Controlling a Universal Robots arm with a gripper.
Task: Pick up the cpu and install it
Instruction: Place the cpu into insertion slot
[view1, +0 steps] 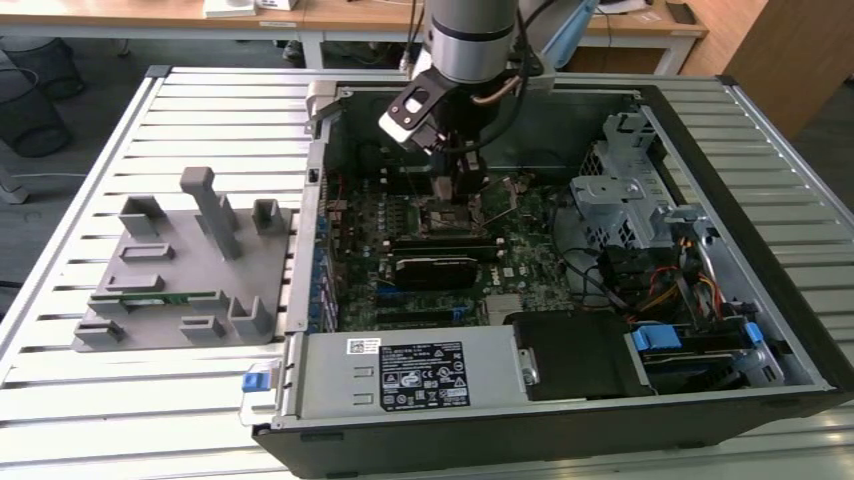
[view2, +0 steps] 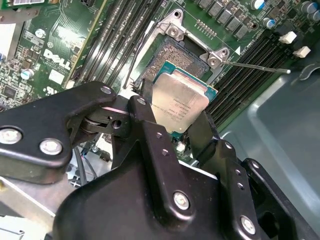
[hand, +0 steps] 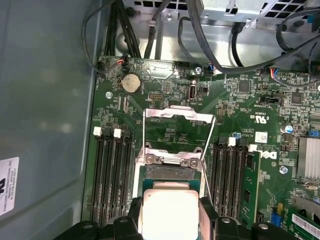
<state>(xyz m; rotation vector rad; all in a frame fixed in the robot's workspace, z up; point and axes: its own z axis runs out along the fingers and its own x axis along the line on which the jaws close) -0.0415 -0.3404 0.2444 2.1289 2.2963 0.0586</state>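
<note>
Gripper (view2: 176, 114): fingers (view2: 204, 134) pinching the cpu (view2: 182, 102) by two opposite edges; chip tilted
Cpu: held just above the open socket (view2: 175, 54); socket frame (hand: 178, 116) flipped up
Computer case (view1: 534, 440): lid off; holds the motherboard (hand: 240, 105) and cables; gripper inside it
Grey holder (view1: 174, 290): at the exterior view's left of the case; green memory stick (view1: 154, 298) in one slot

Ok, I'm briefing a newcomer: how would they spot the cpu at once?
Inside the open computer case, find the green motherboard. Near its open socket, the gripper pinches the cpu: a small flat square with a silvery top, unlike the long black memory slots flanking the socket.
</note>
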